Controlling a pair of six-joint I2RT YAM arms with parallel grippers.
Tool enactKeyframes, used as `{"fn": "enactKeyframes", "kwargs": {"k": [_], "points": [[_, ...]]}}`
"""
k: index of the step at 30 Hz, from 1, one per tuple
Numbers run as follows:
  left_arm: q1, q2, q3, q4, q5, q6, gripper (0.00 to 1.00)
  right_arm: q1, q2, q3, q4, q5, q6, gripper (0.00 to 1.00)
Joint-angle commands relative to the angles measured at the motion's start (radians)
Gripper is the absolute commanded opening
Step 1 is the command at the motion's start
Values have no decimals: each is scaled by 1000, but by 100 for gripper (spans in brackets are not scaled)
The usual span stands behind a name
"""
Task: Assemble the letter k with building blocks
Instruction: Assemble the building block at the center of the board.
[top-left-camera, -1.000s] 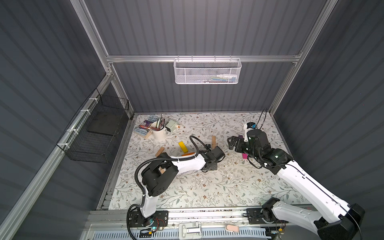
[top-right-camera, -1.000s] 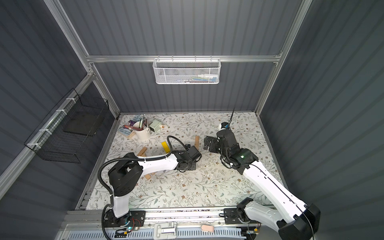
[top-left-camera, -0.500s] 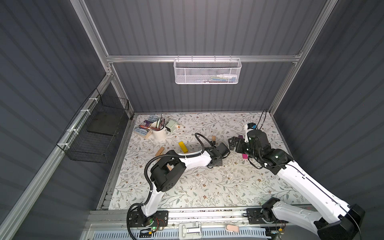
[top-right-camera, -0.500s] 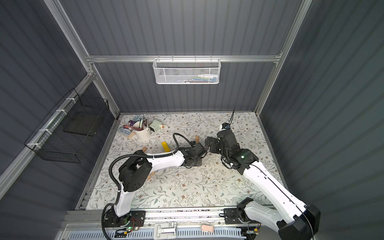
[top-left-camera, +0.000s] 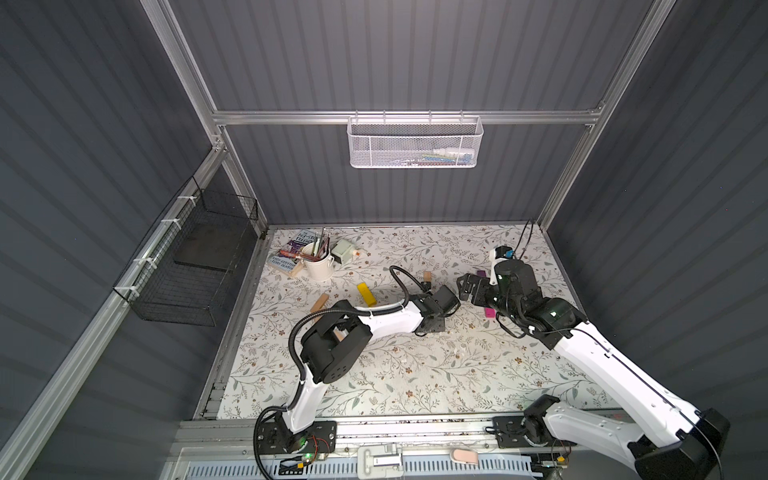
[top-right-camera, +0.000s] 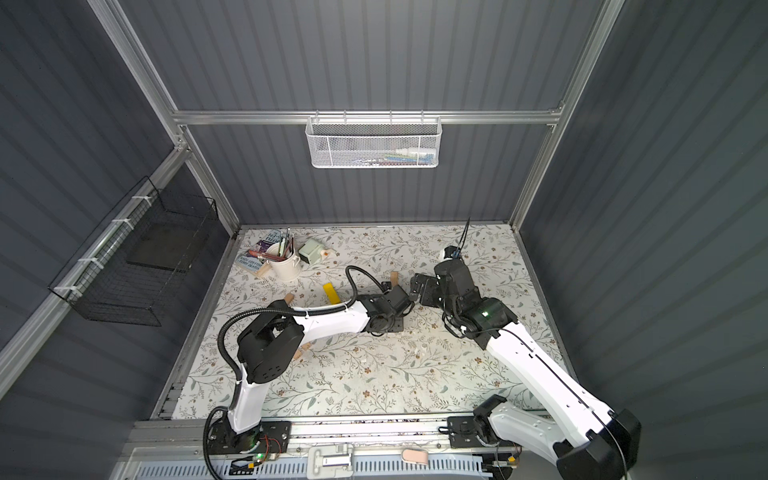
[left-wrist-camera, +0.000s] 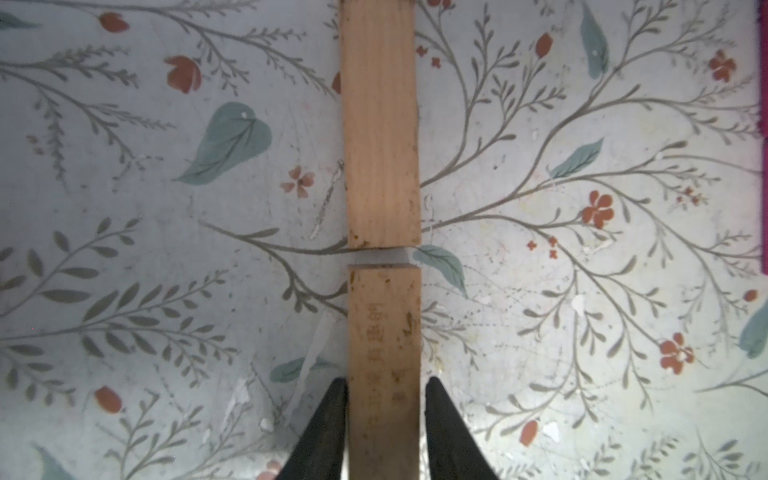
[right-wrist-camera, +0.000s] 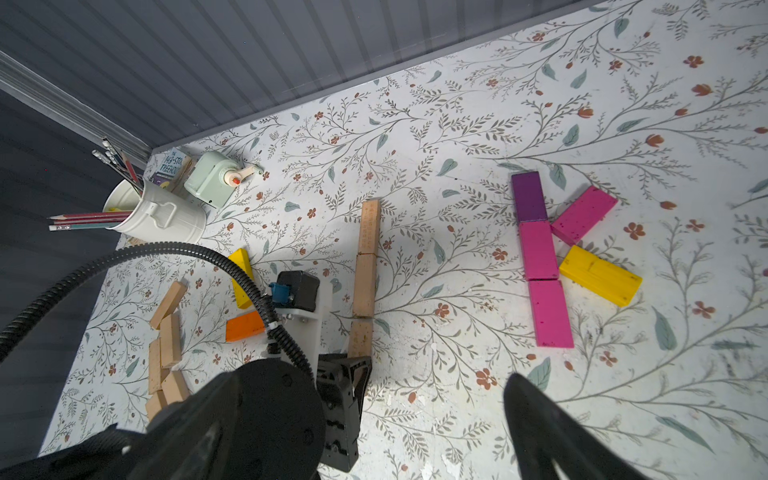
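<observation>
The counter (top-left-camera: 415, 374) is covered with a pale sheet printed with grey sprigs, teal leaves and small red flowers, scuffed and flecked with white. It is enclosed by dark grey ribbed walls (top-left-camera: 415, 62) in an aluminium frame. A white mesh basket (top-left-camera: 415, 143) is hung on the back rail and a black wire basket (top-left-camera: 187, 270) on the side wall. A white cup (top-left-camera: 319, 268) of pencils, a book (top-left-camera: 293, 249) and a mint-green sharpener (top-left-camera: 344, 251) are grouped in the far corner. The building blocks (right-wrist-camera: 365, 284) are spread over the counter: three tan ones are laid end to end in a line, a letter K (right-wrist-camera: 538, 249) is formed well apart from them in purple, pink and yellow, and loose tan planks (right-wrist-camera: 166, 345), a yellow plank (right-wrist-camera: 240, 257) and an orange plank (right-wrist-camera: 245, 326) are scattered nearer the cup. The left claw (left-wrist-camera: 386, 386) is held narrow, its fingers just beside the long edges of the end plank (left-wrist-camera: 384, 332) of the tan line, with a thin sliver of gap seen. The right claw (top-left-camera: 467, 289) is spread wide and nothing is held in it.
</observation>
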Motion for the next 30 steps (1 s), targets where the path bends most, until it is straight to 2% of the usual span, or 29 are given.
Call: {"fn": "enactKeyframes", "kwargs": {"k": [1,6,7,10,12,14,17,21,27,30], "points": [[4,-137,-58,57,-21,50,35,-3,-12,-1,-28,-3,22,99],[66,-375,-210,162,62,214,38,-3,7,-2,-47,-11,58,97],[96,-427,-243,178,106,255,40,-2,18,-2,-50,-16,70,94],[208,-601,-374,240,330,428,49,-2,91,19,-85,-24,113,83],[284,-690,-408,175,413,554,52,0,159,44,-118,-33,136,75],[324,-745,-389,44,417,693,53,5,231,72,-158,-42,160,70],[331,-828,-377,-102,393,899,54,33,327,98,-176,-57,190,65],[331,-979,-451,-140,419,1106,61,95,432,113,-139,-27,209,60],[331,-1182,-607,-132,538,1326,85,147,588,170,-104,-8,204,57],[331,-1229,-664,-103,558,1367,93,168,647,198,-99,6,200,56]]}}
